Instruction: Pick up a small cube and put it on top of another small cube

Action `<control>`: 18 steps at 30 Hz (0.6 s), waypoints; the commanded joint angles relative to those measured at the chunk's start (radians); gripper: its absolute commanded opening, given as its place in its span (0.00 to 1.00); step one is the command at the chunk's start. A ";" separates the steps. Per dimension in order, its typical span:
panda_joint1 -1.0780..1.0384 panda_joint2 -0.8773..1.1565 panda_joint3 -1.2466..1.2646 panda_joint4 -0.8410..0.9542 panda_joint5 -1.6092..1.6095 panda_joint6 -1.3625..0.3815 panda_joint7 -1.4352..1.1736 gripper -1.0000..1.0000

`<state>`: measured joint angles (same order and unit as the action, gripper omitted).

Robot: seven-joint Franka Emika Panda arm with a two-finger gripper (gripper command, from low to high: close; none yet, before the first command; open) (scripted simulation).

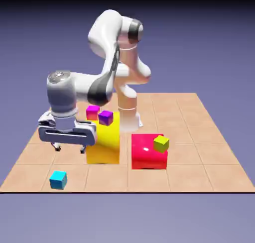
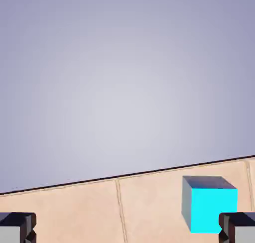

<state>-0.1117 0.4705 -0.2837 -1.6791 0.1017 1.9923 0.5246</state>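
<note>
The small cyan cube (image 1: 58, 180) rests on the table near its front edge, toward the exterior view's left. My gripper (image 1: 69, 148) hangs open above the table, a little behind and above that cube, with nothing between its fingers. In the hand view the cyan cube (image 2: 209, 203) shows at the lower right, just beside the right fingertip (image 2: 238, 227), not between the two tips. The small yellow-green cube (image 1: 161, 143) sits on top of the big red block (image 1: 148, 151).
A big tall yellow block (image 1: 104, 140) stands right beside my hand on the exterior view's right, with a small purple cube (image 1: 105, 117) on it. A small magenta cube (image 1: 92, 112) sits just behind. The table's front edge (image 2: 124, 176) lies close past the cyan cube.
</note>
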 commanded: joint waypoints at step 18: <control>-0.071 0.600 -0.164 0.652 0.059 -0.603 -0.125 0.50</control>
<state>-0.1831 1.0706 -0.4473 -1.0267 0.1604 1.3897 0.3998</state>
